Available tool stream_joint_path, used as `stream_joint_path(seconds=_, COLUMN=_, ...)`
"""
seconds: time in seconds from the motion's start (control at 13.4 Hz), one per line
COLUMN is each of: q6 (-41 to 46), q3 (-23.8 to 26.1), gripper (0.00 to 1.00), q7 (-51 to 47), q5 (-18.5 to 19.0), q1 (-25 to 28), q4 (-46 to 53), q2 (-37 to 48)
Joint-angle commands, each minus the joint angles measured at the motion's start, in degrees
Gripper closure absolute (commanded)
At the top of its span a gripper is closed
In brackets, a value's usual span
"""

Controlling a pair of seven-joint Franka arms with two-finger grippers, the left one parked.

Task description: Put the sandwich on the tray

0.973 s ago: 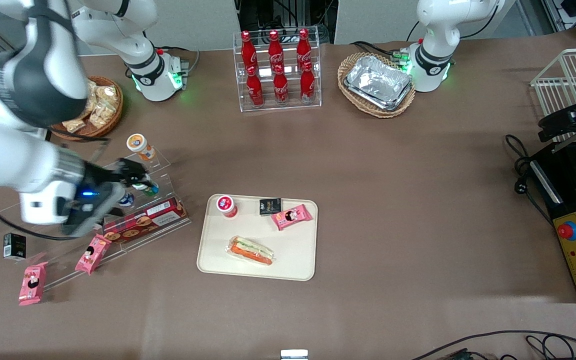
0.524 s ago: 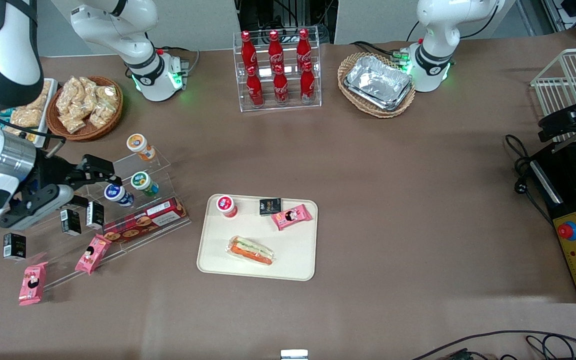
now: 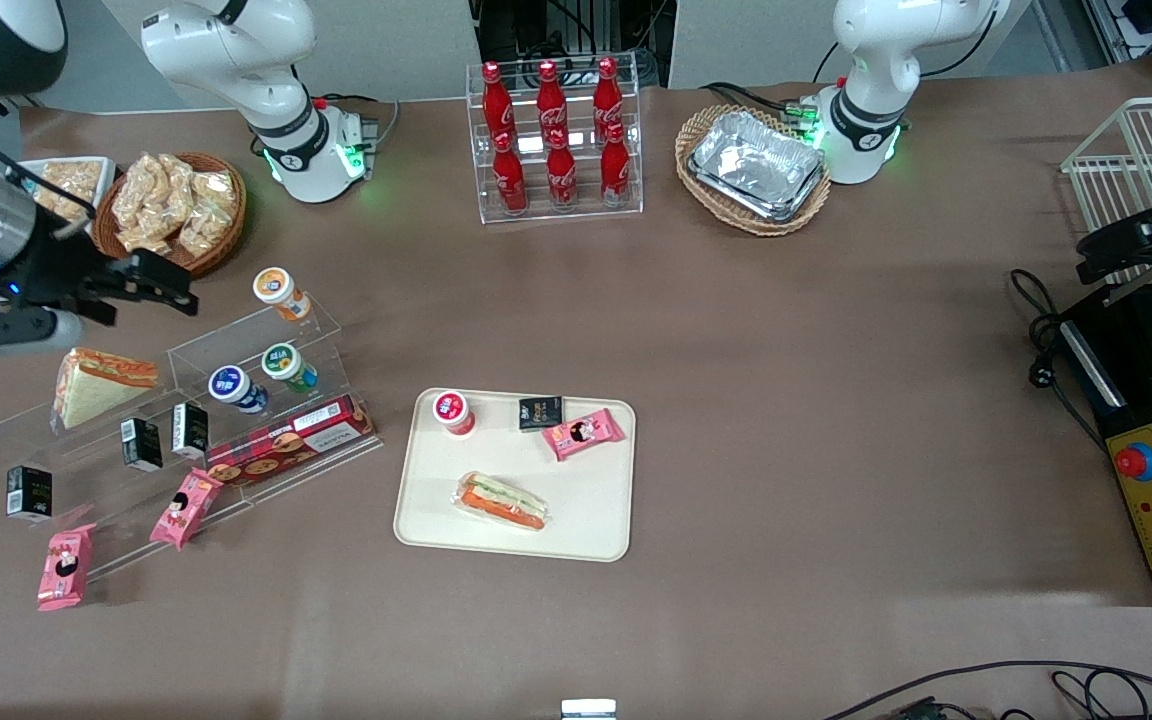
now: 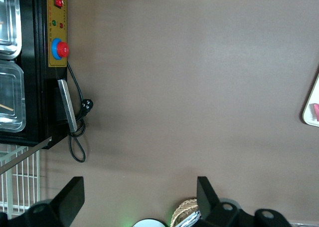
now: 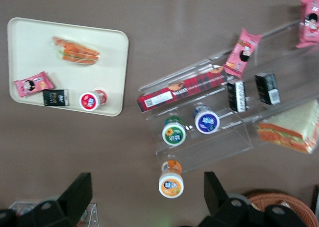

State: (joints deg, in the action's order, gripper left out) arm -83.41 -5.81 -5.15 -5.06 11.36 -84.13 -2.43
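The sandwich (image 3: 502,501) (image 5: 76,50) lies flat on the tray (image 3: 596,525) (image 5: 30,40), in the part of it nearest the front camera, with its orange and green filling showing along one long edge. Sharing the tray, farther from the front camera, are a red-lidded cup (image 3: 452,410) (image 5: 90,100), a small black packet (image 3: 540,411) (image 5: 55,97) and a pink snack (image 3: 584,433) (image 5: 33,84); none of them touches the sandwich. The tray rests on the brown table (image 3: 786,380). The gripper (image 3: 141,290) hangs well apart from the tray, toward the working arm's end of the table, above the spot between a wicker basket of snacks (image 3: 174,212) and the clear tiered stand (image 3: 236,345). In the right wrist view its two fingers (image 5: 79,192) stand wide apart with the orange-lidded cup showing between them, holding nothing. On the stand sit a wedge sandwich (image 3: 96,384) (image 5: 291,128), three lidded cups in orange (image 3: 276,288) (image 5: 171,183), green (image 3: 284,362) (image 5: 174,133) and blue (image 3: 231,385) (image 5: 207,122), small black cartons (image 3: 141,443) (image 5: 237,95), and a long red biscuit box (image 3: 288,438) (image 5: 182,88). More pink snacks (image 3: 66,567) lie nearer the front camera at the stand's foot. Farther from the front camera stand a rack of red bottles (image 3: 556,140) and a basket of foil trays (image 3: 756,168).
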Motion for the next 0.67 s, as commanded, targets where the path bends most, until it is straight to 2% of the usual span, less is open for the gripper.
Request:
stream_joint_path(seconds=0.0, q6=-1.2, q3=4.0, gripper=0.00, q7=-3.4, q5=2.3, q1=-5.6, q4=-6.2, q2=4.7)
stream_joint_path(seconds=0.15, q6=-2.4, q3=5.9, gripper=0.00, q7=-2.7, q5=2.2, q1=-8.4, q4=-7.6, q2=5.2)
stream_joint_path(seconds=0.6, q6=-3.4, q3=5.5, gripper=0.00, q7=-0.8, q5=2.0, q1=-10.3, q4=-6.8, q2=4.0)
